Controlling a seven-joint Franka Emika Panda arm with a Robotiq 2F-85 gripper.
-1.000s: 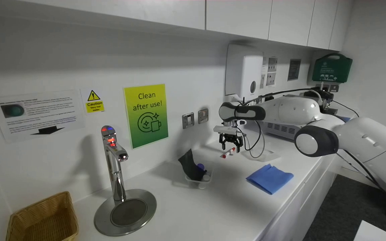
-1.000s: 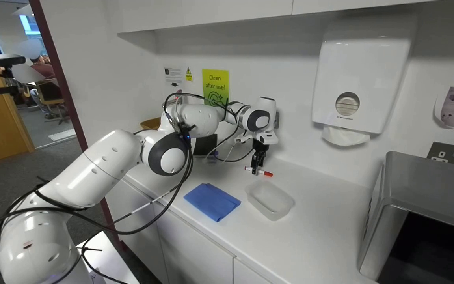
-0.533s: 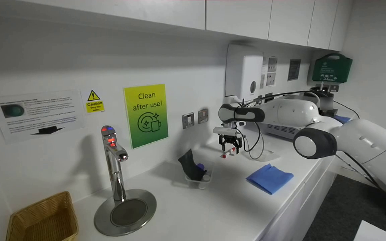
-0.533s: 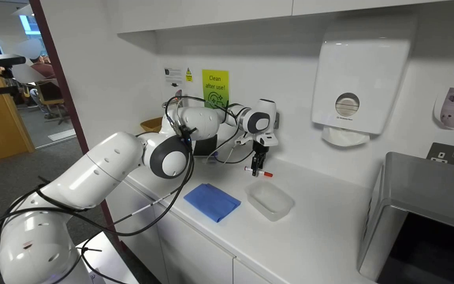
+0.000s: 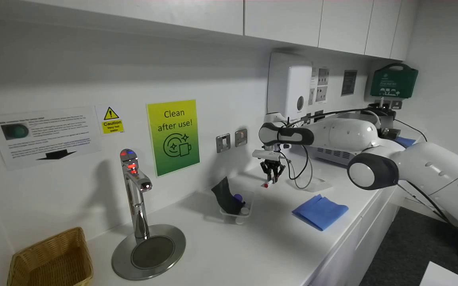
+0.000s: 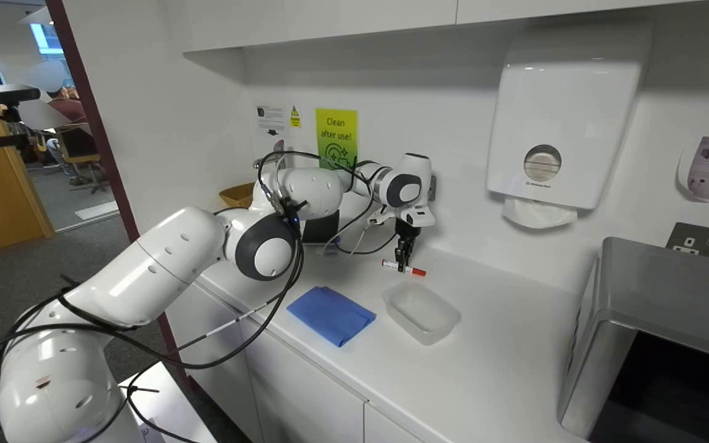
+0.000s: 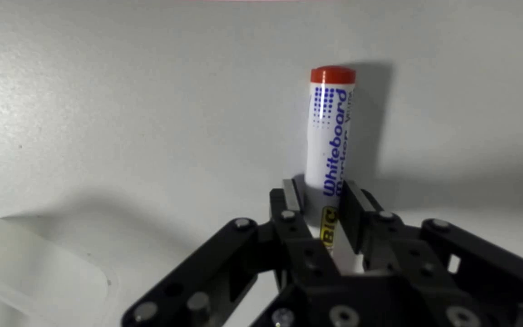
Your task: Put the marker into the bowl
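Note:
The marker [image 7: 331,122] lies on the white counter, a white whiteboard pen with a short red end and, in an exterior view, a longer red cap [image 6: 417,271]. My gripper [image 7: 323,195] straddles its middle with narrowed jaws. The right pad seems to lie against the barrel. A thin dark strip shows beside the left finger [image 7: 291,195], so whether both press on it I cannot tell. The likely bowl, a shallow translucent rectangular tub [image 6: 422,317], sits close by, with nothing visible inside. In the wrist view a corner of the tub [image 7: 43,272] shows at lower left.
A folded blue cloth [image 6: 332,315] lies near the counter's front edge. Another clear tub [image 5: 235,214], holding dark and purple items, stands toward the tap [image 5: 135,198]. A wicker basket [image 5: 50,258] and a grey microwave [image 6: 668,307] stand farther off. The wall rises behind the gripper.
My gripper has dropped slightly, and over the last half second its fingers have drawn together around the marker. Marker, tubs and cloth have stayed in place.

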